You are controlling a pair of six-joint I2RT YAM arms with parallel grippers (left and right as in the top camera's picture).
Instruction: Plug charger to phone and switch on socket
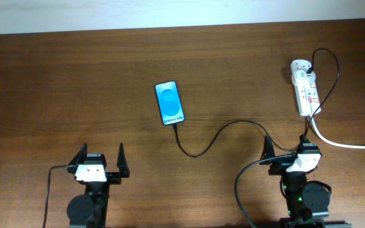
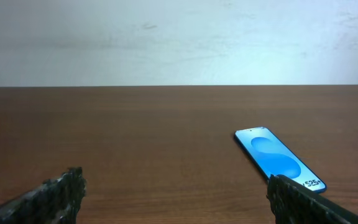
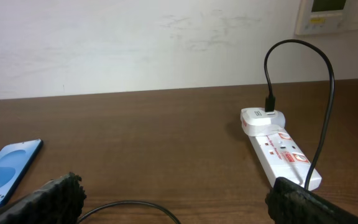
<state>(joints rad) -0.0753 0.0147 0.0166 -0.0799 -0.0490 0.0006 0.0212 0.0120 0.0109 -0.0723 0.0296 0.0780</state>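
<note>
The phone [image 1: 170,102] lies flat mid-table, blue screen up; it also shows in the left wrist view [image 2: 277,158] and the right wrist view [image 3: 4,172]. The thin black charger cable [image 1: 220,134] runs from the phone's near end, where its tip appears plugged in, across to the socket. The white socket strip [image 1: 306,88] lies at the far right with a white plug [image 3: 261,117] on its far end. My left gripper [image 1: 99,157] is open and empty, near the front edge. My right gripper [image 1: 287,147] is open and empty, just in front of the socket [image 3: 284,155].
A thick white cord [image 1: 347,144] leaves the socket toward the right edge. The charger cable loops on the table between the phone and my right gripper [image 3: 129,205]. A pale wall stands behind the table.
</note>
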